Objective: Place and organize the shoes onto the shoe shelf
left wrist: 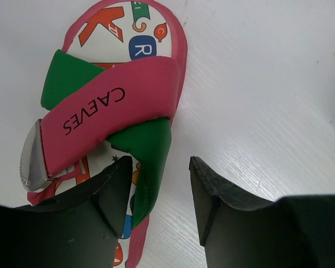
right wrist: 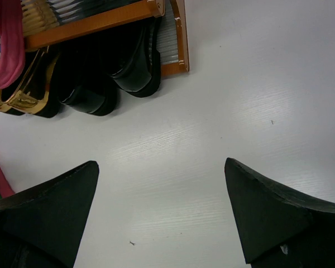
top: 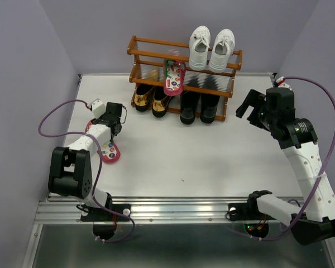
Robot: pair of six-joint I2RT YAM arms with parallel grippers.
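One pink flip-flop point(top: 108, 151) lies flat on the table at the left; in the left wrist view its pink and green crossed straps point(left wrist: 109, 106) show over a patterned footbed. My left gripper point(top: 115, 127) hovers low over it, open, one finger above the footbed and the other above bare table, with the green strap's edge between them point(left wrist: 159, 163). The other flip-flop point(top: 174, 77) leans on the shoe shelf point(top: 156, 56). White sneakers point(top: 211, 48) stand on the top tier. Gold loafers point(top: 151, 99) and black boots point(top: 199, 106) stand below. My right gripper point(top: 255, 106) hangs wide open and empty right of the shelf.
The right wrist view looks down on bare table point(right wrist: 223, 84) with the shelf's right corner point(right wrist: 176, 33), the boots point(right wrist: 123, 72) and a gold loafer point(right wrist: 22, 100) at its top left. The table's near edge is a metal rail point(top: 173, 209). Purple walls close in both sides.
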